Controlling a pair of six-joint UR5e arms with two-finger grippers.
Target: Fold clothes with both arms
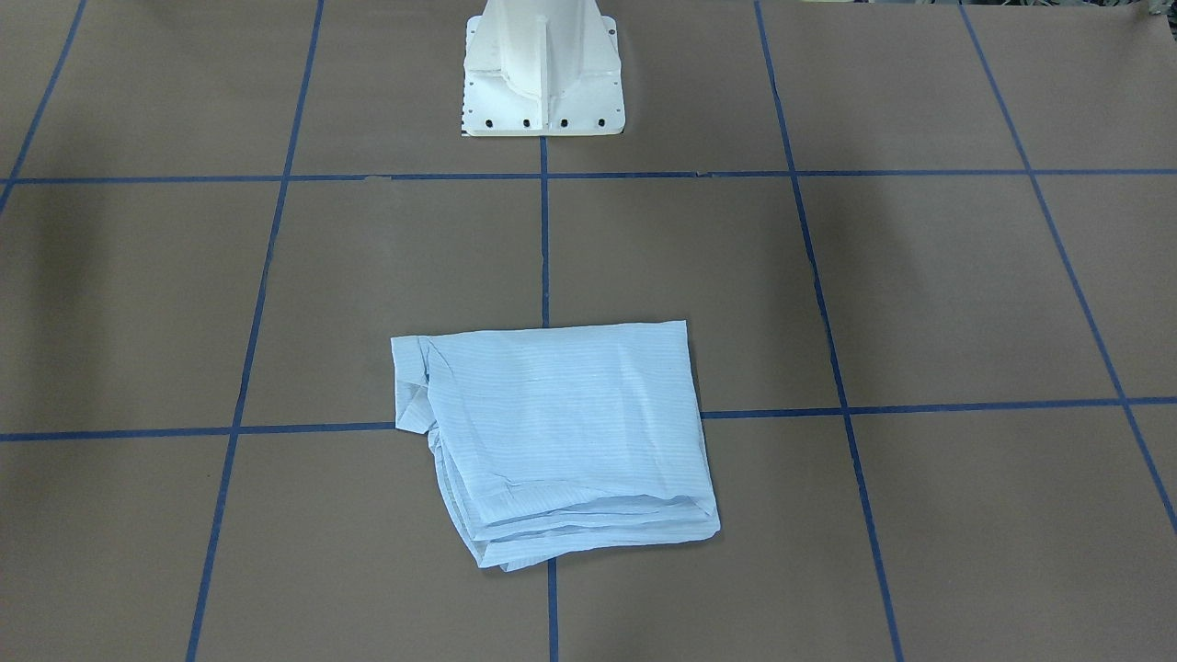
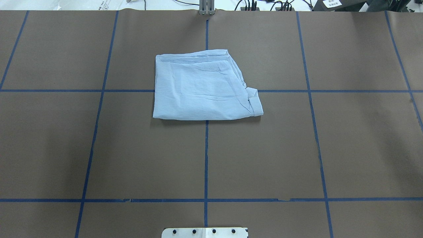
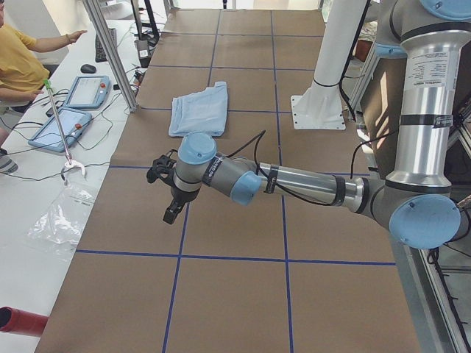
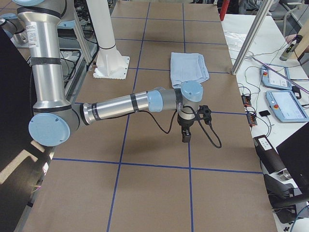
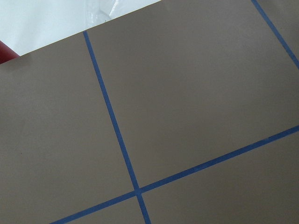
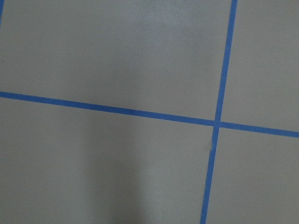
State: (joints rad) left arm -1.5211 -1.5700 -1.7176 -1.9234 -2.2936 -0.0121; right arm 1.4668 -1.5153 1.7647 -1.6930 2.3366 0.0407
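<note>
The clothes are one light blue pinstriped shirt [image 1: 552, 441], folded into a rough rectangle and lying flat on the brown table across a blue tape crossing [image 2: 201, 86] [image 3: 199, 110] [image 4: 188, 67]. Neither arm touches it. My left gripper [image 3: 169, 213] hangs over the table well to the shirt's side, pointing down; only this side view shows it, so I cannot tell whether it is open or shut. My right gripper [image 4: 186, 136] hangs likewise on the other side, and I cannot tell its state either. Both wrist views show brown table and blue tape.
The white pedestal base [image 1: 542, 74] stands at the robot's edge of the table [image 2: 205, 232]. A person in yellow [image 3: 15, 66] sits beyond the far edge by two teach pendants [image 3: 73, 110]. A metal post [image 4: 248, 38] rises near the shirt.
</note>
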